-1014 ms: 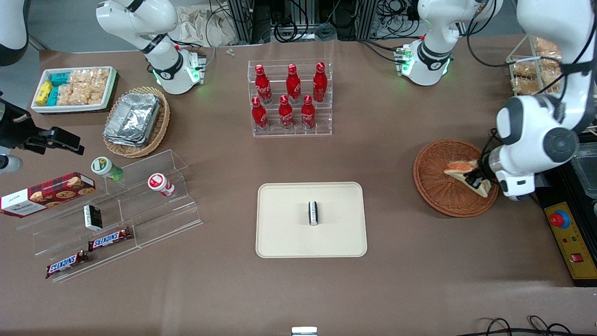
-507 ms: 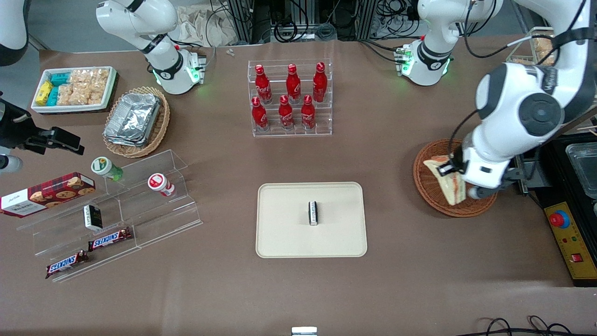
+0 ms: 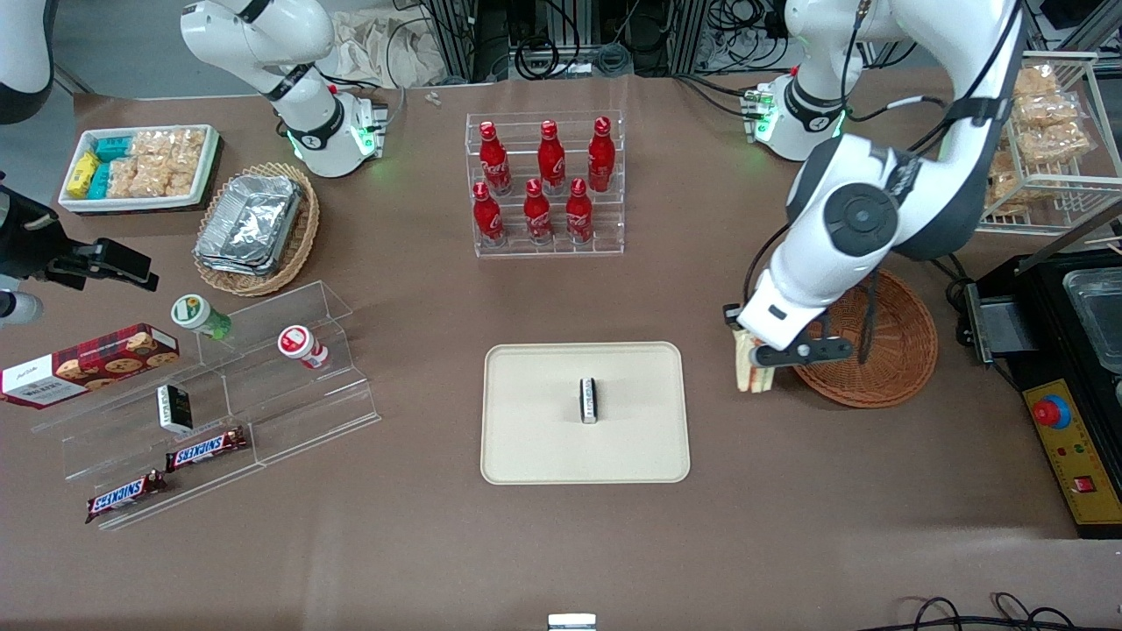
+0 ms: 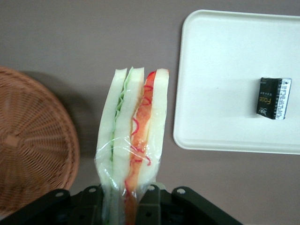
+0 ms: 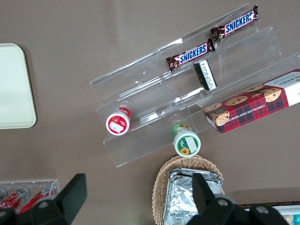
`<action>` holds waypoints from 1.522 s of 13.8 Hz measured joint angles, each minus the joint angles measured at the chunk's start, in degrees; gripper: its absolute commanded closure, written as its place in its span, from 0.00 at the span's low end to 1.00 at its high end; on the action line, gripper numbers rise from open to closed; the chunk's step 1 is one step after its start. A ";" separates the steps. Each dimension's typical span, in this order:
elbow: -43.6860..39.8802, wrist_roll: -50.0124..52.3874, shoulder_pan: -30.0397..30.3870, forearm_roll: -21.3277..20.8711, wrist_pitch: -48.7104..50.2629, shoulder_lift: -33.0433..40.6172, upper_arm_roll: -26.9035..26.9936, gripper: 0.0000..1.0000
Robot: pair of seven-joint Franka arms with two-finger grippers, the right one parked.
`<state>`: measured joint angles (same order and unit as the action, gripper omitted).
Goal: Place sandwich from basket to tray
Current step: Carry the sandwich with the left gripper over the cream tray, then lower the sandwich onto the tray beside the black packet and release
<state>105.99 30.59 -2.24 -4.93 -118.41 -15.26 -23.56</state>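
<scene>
My left gripper is shut on the sandwich, a plastic-wrapped wedge of pale bread with green and orange-red layers. It hangs above the bare table between the basket's rim and the tray. In the left wrist view the sandwich stands edge-on out of the gripper, with the reddish-brown wicker basket on one side and the cream tray on the other. The basket holds nothing that I can see. A small black packet lies in the middle of the tray, also visible in the wrist view as the packet.
A clear rack of red bottles stands farther from the front camera than the tray. A black control box with a red button and a wire rack of snacks sit at the working arm's end. Acrylic shelves lie toward the parked arm's end.
The gripper has lifted the sandwich out of the basket and carried it past the basket's rim toward the tray. The sandwich has turned to hang edge-down.
</scene>
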 measured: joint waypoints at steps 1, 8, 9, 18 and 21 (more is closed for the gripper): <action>-0.06 1.53 0.00 -1.66 -2.29 -2.01 -1.16 1.00; -7.23 13.95 -0.12 -18.31 -6.13 -17.71 -7.94 1.00; -7.72 14.11 -0.21 -18.57 -7.08 -19.03 -8.16 1.00; -10.42 16.05 -1.85 -24.83 -9.88 -26.62 -8.42 0.62; -11.13 16.08 -1.65 -25.18 -10.87 -27.53 -8.42 0.00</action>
<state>94.85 46.67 -3.89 -30.10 -129.29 -42.79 -31.98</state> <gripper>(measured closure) 0.648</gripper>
